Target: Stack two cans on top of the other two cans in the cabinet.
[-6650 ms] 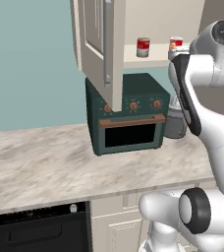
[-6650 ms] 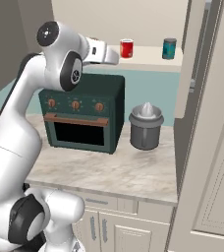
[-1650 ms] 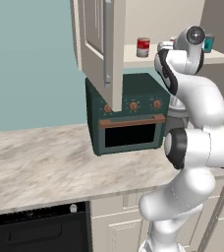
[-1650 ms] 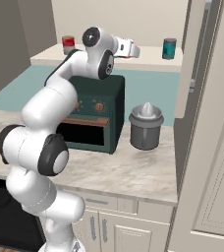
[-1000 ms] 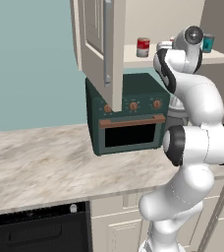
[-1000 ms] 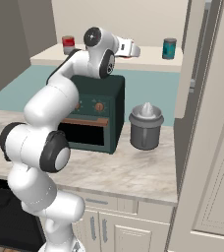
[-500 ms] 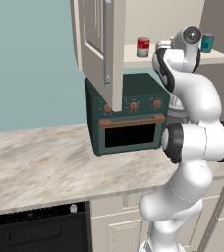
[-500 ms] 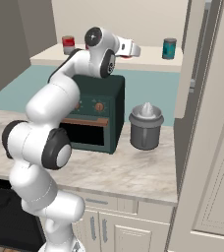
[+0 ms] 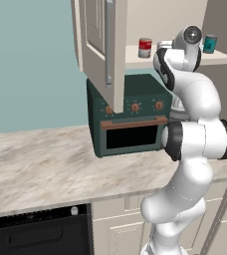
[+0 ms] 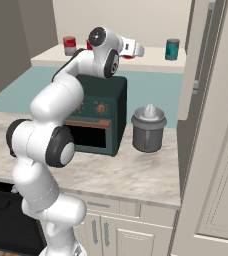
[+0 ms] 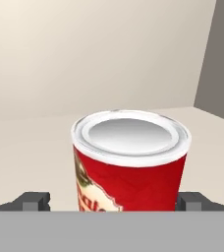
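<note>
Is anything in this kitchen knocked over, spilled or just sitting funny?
Nothing stands out. The red can between the claw tips stands upright on the cabinet shelf, as do the other red can and the teal can. The counter shows no spills, and the oven door is closed.

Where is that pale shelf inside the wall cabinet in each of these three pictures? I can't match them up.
Left base view: the cabinet shelf runs across the upper right, above the dark green oven.
Right base view: it spans the upper left, again above the oven.
Hand view: it is the pale floor under the red can.
Shared landmark: the cream back wall rising behind the shelf.
</note>
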Robot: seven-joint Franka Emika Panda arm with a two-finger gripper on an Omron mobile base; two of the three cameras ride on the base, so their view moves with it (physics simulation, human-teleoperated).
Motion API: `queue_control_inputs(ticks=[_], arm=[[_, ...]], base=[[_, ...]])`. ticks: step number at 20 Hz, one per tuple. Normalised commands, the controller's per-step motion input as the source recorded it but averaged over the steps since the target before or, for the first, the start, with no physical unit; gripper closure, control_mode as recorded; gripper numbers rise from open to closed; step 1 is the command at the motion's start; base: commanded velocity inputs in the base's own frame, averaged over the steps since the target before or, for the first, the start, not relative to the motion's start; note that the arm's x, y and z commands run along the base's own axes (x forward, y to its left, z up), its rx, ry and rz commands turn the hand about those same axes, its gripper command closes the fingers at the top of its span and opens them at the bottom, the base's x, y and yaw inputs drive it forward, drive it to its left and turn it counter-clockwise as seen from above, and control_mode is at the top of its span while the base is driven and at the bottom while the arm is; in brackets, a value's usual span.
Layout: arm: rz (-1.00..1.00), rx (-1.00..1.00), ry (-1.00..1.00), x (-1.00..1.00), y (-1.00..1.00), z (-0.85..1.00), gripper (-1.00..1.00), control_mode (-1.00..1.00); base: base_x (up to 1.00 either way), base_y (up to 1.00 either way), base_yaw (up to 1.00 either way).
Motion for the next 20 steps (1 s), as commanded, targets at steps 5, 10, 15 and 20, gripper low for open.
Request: queue_control_inputs(ticks=[5,10,15,20], arm=[[0.00,0.00,0.00,0.03,-0.06,0.00,-1.00,-1.00],[0.00,0.00,0.00,0.00,-0.02,0.00,-1.00,-1.00],[0.00,0.00,0.00,0.02,0.00,0.00,-1.00,-1.00],[0.00,0.00,0.00,0.00,0.00,0.00,-1.00,-1.00]], base=[[0.00,0.00,0.00],[0.00,0.00,0.00],[0.00,0.00,0.00],[0.00,0.00,0.00]])
